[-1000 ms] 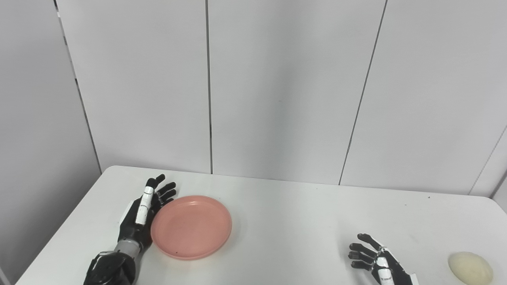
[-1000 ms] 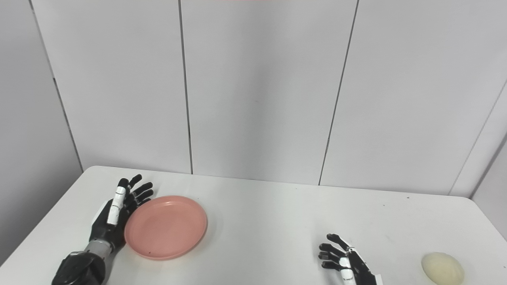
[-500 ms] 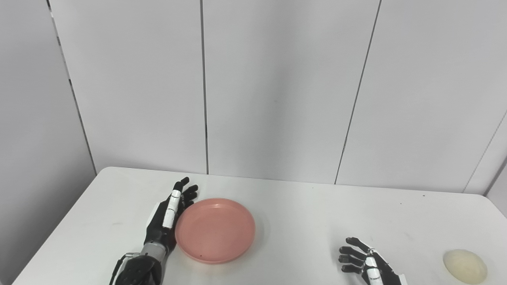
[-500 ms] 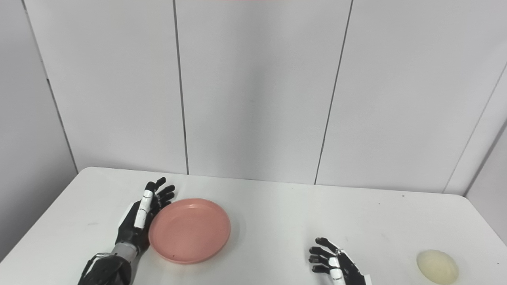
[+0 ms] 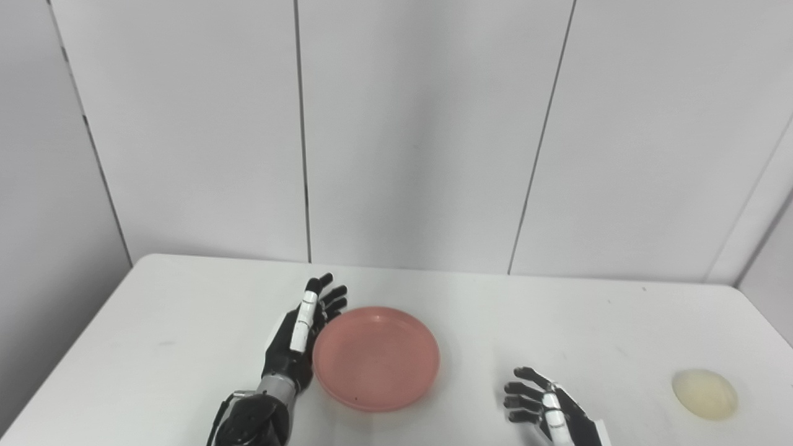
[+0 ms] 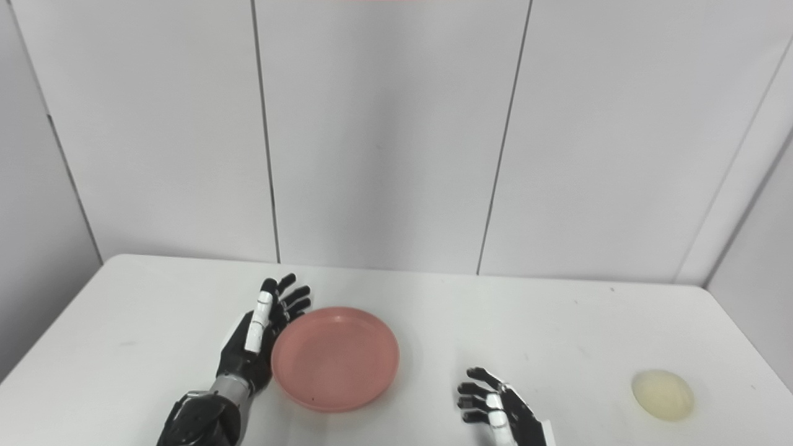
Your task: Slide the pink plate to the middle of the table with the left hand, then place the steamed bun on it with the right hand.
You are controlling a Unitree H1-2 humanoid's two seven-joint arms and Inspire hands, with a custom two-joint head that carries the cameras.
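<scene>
Pressing my flat left hand against the pink plate, fingers straight and gripping nothing.
Plate sits mid-worktop, toward the near edge; my right hand hovers loosely spread and empty; the steamed bun lies by the right edge.

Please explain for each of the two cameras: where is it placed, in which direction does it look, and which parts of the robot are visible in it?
Left eye view: on the head, looking forward and down at the white table; it shows the left hand, the right hand and part of the left forearm.
Right eye view: beside it, facing the same way; the same hands and left forearm, everything drawn further left.
Shared: the left hand, open, against the pink plate at its left rim; the steamed bun far right; the panelled wall.
</scene>
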